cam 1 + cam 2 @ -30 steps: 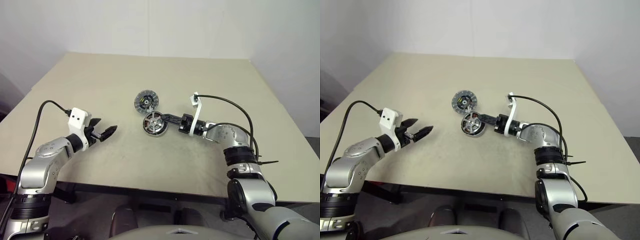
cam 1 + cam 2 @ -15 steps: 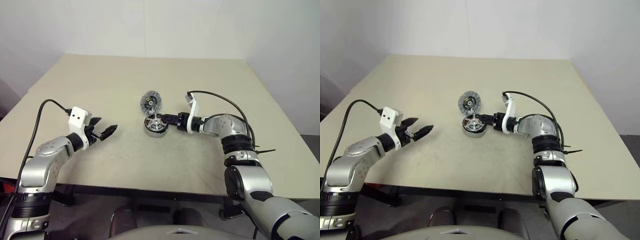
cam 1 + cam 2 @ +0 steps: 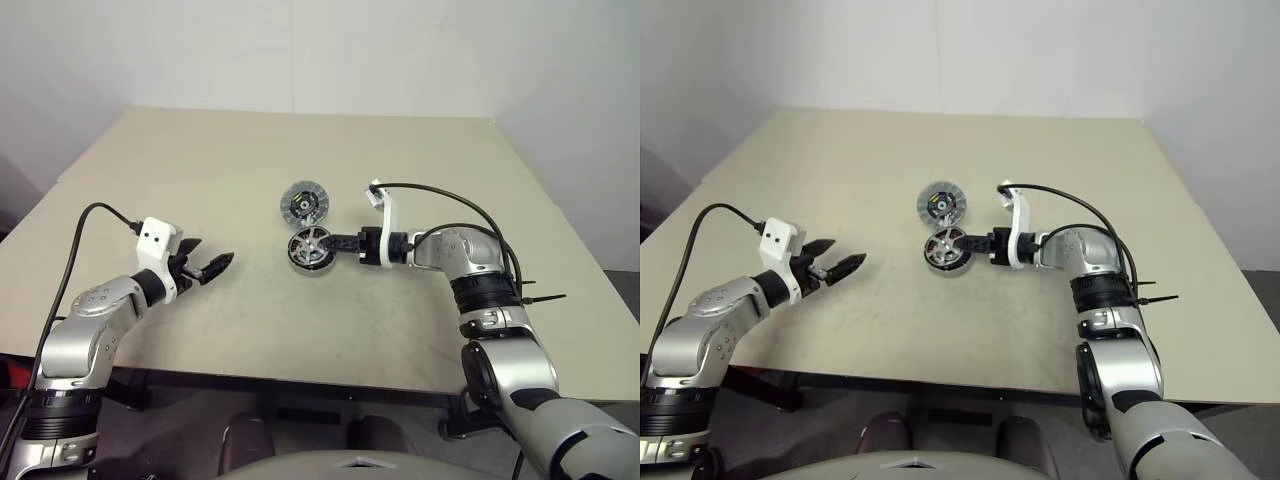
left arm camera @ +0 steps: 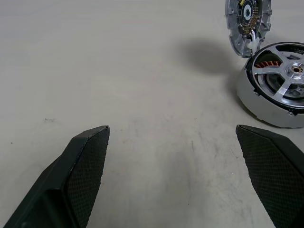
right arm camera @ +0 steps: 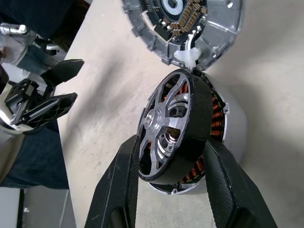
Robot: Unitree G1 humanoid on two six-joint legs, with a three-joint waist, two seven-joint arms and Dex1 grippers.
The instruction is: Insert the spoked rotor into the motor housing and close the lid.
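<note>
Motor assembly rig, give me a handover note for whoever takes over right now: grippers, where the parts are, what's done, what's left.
Right gripper: shut on the spoked rotor, holding it by the rim, tilted, partly down in the motor housing.
Left gripper: open, empty, hovering over the table, well clear of the parts.
Lid: open beside the housing, on its far side, inner face showing, linked by a white clip.
Done: rotor picked up and brought to the housing.
Left: level and seat the rotor, release it, close the lid.
</note>
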